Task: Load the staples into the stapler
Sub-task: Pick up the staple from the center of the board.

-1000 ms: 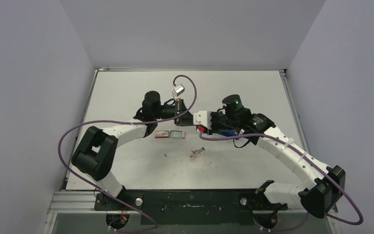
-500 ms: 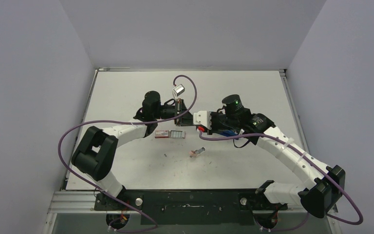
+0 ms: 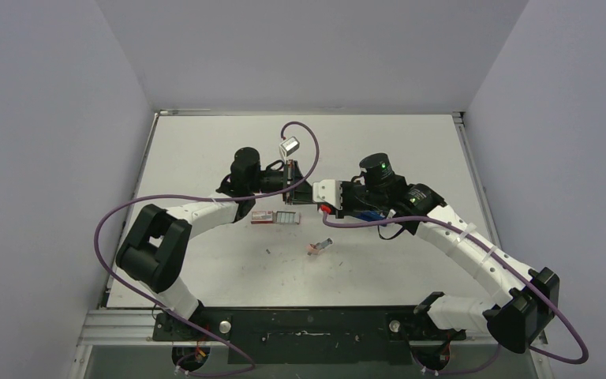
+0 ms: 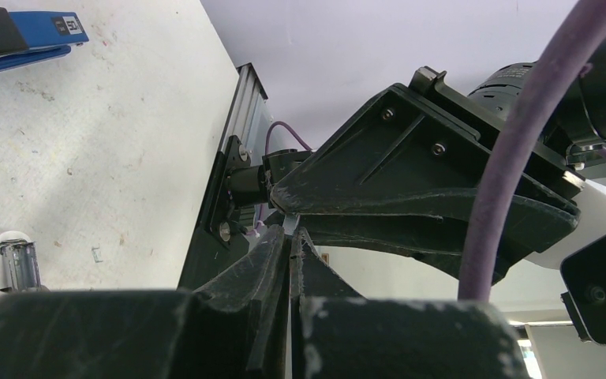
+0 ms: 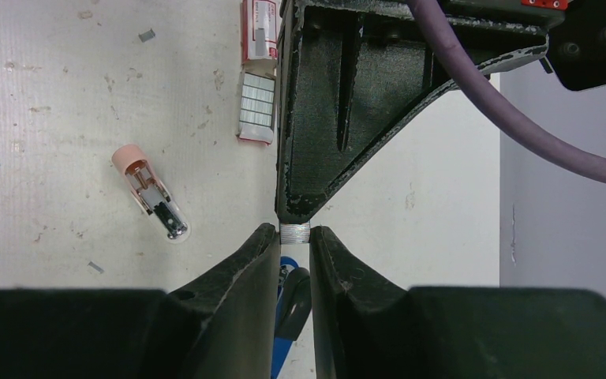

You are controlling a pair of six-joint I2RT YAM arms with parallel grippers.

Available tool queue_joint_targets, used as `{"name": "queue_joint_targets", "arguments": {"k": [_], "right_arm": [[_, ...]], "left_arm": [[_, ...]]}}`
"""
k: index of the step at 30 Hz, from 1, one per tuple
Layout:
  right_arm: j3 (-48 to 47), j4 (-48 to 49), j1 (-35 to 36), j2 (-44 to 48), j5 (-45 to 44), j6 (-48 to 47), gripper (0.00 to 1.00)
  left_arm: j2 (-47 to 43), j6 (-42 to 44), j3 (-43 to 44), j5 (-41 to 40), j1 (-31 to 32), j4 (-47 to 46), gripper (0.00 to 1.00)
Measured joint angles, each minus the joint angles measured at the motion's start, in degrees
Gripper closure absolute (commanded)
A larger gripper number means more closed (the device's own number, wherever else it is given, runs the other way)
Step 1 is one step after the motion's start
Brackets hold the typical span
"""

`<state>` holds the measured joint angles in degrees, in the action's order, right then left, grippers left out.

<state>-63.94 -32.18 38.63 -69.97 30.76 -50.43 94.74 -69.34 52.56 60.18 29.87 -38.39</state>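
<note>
A short silvery staple strip [image 5: 294,232] sits between my right gripper's [image 5: 294,237] fingertips, which touch both of its sides. My left gripper [image 4: 290,233] is shut on the same strip [image 4: 290,224] from the other end. The two grippers [image 3: 300,192] [image 3: 321,202] meet tip to tip above mid-table. The blue stapler [image 3: 369,214] lies under my right wrist. Its blue and black end shows between the right fingers [image 5: 279,347] and at the left wrist view's top left [image 4: 28,35]. The red-and-white staple box [image 5: 259,31] lies beside more strips [image 5: 256,106] on the table.
A small pink block with a metal part [image 5: 150,193] lies on the table in front of the grippers, also seen from above [image 3: 319,246]. A few loose staples dot the white table [image 3: 205,158]. Purple cables loop around both arms.
</note>
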Motion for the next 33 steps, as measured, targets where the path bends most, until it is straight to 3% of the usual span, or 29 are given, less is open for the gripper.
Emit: {"name": "queue_joint_targets", "arguments": {"k": [10, 26, 33], "right_arm": [[0.0, 0.0, 0.0, 0.0, -0.5, -0.1, 0.75], [0.0, -0.6, 0.0, 0.0, -0.7, -0.1, 0.83], [0.0, -0.9, 0.0, 0.0, -1.0, -0.1, 0.67]], "left_arm": [[0.0, 0.0, 0.0, 0.1, 0.0, 0.0, 1.00], [0.6, 0.0, 0.0, 0.1, 0.0, -0.7, 1.00], [0.9, -0.1, 0.0, 0.3, 0.1, -1.0, 1.00]]}}
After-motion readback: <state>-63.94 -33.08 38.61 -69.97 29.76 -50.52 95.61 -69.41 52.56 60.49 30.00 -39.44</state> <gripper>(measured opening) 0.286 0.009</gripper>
